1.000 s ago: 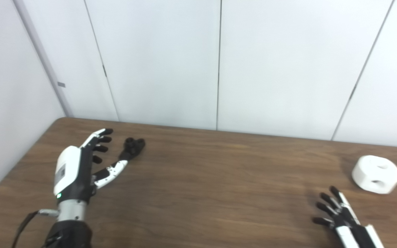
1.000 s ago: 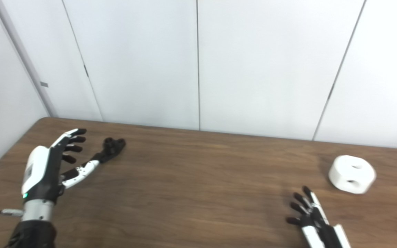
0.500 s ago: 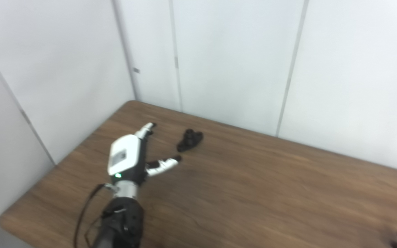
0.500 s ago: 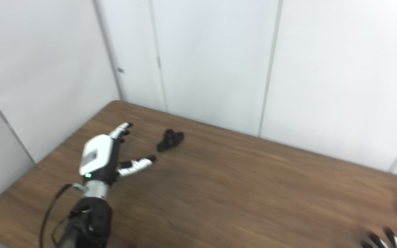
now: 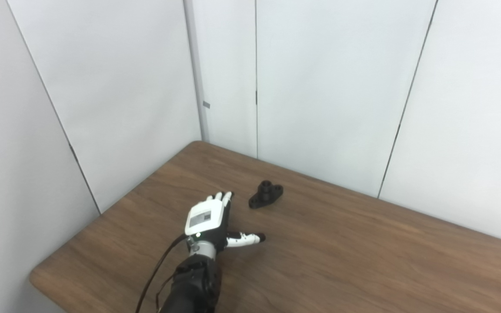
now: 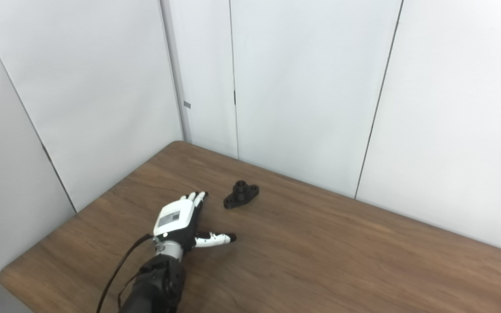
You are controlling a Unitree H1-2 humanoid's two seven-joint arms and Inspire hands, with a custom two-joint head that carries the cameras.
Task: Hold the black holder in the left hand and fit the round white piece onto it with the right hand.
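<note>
Left hand [image 5: 207, 219] lies flat, back up, fingers spread and holding nothing, thumb pointing right. Black holder [image 5: 266, 194] sits apart on the table [image 5: 363, 256], long axis slanting toward the far right.

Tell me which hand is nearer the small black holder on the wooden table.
Left. The left hand hovers open just short of the small black holder, which lies apart from it, beyond and to the right of its fingertips. The right hand is out of view.
</note>
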